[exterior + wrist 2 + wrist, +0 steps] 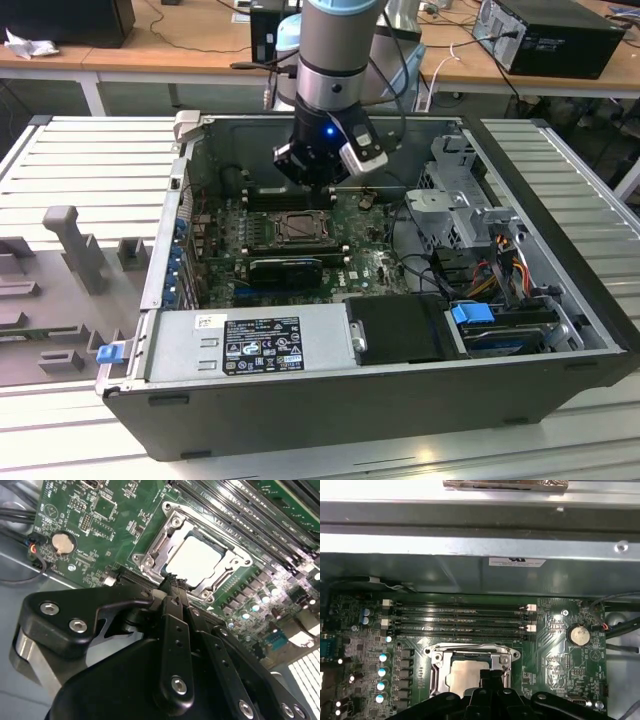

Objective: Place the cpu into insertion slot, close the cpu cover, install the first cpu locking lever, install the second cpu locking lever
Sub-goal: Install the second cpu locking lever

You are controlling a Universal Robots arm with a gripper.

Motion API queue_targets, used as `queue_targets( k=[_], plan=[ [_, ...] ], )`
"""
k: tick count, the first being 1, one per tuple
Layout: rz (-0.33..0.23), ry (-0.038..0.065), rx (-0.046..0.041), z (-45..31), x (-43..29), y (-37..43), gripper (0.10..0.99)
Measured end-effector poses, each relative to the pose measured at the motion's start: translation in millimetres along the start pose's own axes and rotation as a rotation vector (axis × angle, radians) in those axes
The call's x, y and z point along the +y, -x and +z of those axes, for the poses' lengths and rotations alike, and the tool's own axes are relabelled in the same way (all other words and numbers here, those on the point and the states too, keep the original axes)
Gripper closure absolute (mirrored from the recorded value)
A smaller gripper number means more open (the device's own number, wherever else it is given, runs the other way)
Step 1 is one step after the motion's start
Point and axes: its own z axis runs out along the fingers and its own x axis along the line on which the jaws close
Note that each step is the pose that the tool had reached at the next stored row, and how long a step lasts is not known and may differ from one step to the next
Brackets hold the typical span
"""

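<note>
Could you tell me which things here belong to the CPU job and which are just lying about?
For the job:
cpu, seated in the socket
cpu cover, closed around it
gripper, near the socket edge

Just there:
memory slots
coin cell
power supply
drive cage

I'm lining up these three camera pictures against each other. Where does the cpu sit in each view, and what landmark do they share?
Exterior view: the cpu lies in the socket at the motherboard's middle, just below the gripper.
Second wrist view: the cpu is the pale square inside the cpu cover, just beyond the gripper.
First wrist view: the cpu is partly hidden behind the gripper.
Shared landmark, wrist views: the round coin battery.
</note>
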Motion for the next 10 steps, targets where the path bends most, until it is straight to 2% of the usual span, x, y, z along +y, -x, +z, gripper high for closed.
queue_targets(
  k=[3, 7, 10],
  plan=[
    [0.000, 0.000, -0.0001, -1.2, -2.1, -0.1, 0.980],
    [0.000, 0.000, 0.0000, -2.4, -13.0, -0.4, 0.980],
    [0.000, 0.000, 0.0000, -4.4, -17.1, -0.8, 0.980]
  ],
)
